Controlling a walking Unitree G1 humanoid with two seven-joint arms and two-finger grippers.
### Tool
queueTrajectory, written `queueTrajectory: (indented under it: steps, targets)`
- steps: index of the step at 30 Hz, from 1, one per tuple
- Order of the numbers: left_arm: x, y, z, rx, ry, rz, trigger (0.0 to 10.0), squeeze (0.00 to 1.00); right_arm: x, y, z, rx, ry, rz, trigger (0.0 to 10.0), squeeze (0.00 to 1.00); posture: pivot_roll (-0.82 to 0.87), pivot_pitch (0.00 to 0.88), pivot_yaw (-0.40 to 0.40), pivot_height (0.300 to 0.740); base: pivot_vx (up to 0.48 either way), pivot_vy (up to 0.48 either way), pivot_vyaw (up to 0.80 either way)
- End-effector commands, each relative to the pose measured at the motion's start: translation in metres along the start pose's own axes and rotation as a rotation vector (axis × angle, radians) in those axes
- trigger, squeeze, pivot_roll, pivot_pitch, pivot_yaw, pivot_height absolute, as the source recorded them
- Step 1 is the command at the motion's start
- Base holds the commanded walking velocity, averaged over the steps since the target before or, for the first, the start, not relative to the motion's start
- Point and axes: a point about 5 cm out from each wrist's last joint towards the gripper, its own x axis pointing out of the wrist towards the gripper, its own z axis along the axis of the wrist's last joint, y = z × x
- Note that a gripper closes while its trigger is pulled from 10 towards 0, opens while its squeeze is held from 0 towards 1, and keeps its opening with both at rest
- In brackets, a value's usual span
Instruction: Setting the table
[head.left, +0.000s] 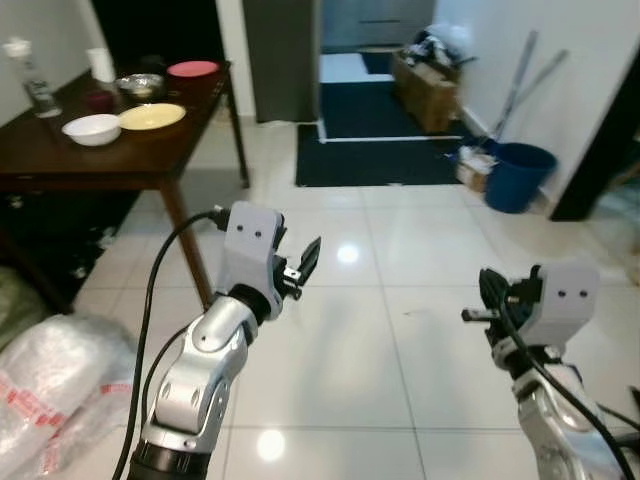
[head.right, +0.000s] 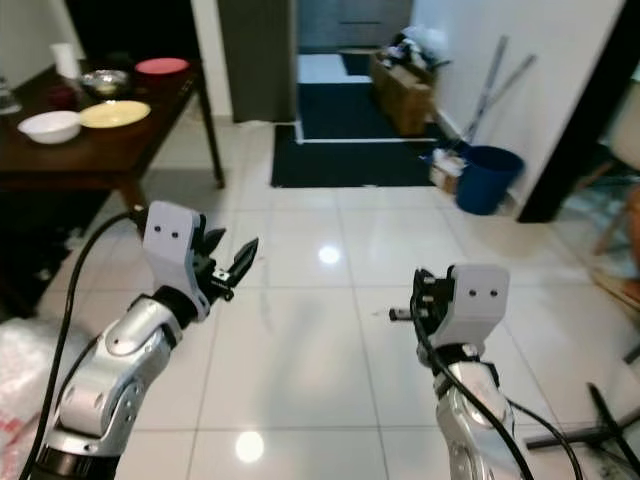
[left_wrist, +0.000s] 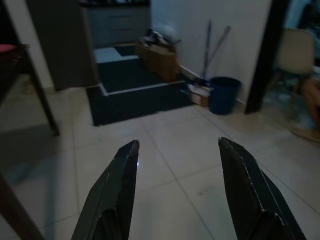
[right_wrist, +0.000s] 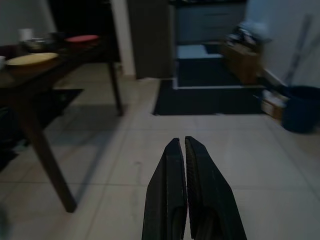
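A dark wooden table (head.left: 60, 160) stands at the far left. On it are a white bowl (head.left: 91, 129), a yellow plate (head.left: 152, 117), a red plate (head.left: 193, 69), a metal bowl (head.left: 140, 85) and a clear bottle (head.left: 30, 80). My left gripper (left_wrist: 177, 145) is raised over the white tiled floor, right of the table's near leg, open and empty. My right gripper (right_wrist: 180, 141) hangs lower on the right, above bare tiles, its fingers shut together with nothing between them. Both grippers are well short of the table.
A dark rug (head.left: 380, 150) lies ahead at a doorway. A cardboard box (head.left: 425, 90), a blue bucket (head.left: 518, 176) and leaning poles (head.left: 520, 80) line the right wall. A clear plastic bag (head.left: 50, 380) lies on the floor at near left.
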Motion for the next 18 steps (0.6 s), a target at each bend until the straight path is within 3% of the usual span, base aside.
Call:
queueTrajectory:
  steps: [1, 14, 18]
  targets:
    - [-0.0019, 0.0017, -0.0054, 0.000, 0.018, 0.006, 10.0, 0.00, -0.0017, 0.0012, -0.0042, 0.007, 0.016, 0.005, 10.0, 0.00, -0.05, 0.077, 0.114, 0.740, 0.480, 0.000, 0.00]
    - [-0.0021, -0.0056, -0.0063, -0.014, 0.018, -0.013, 10.0, 0.00, -0.0020, -0.0023, -0.0038, 0.010, 0.016, -0.010, 10.0, 0.00, -0.05, 0.086, 0.115, 0.740, 0.480, 0.000, 0.00]
    - [-0.0014, -0.0056, -0.0064, -0.015, 0.017, -0.015, 10.0, 0.00, -0.0025, -0.0040, -0.0034, 0.010, 0.015, -0.015, 10.0, 0.00, -0.05, 0.086, 0.115, 0.740, 0.480, 0.000, -0.74]
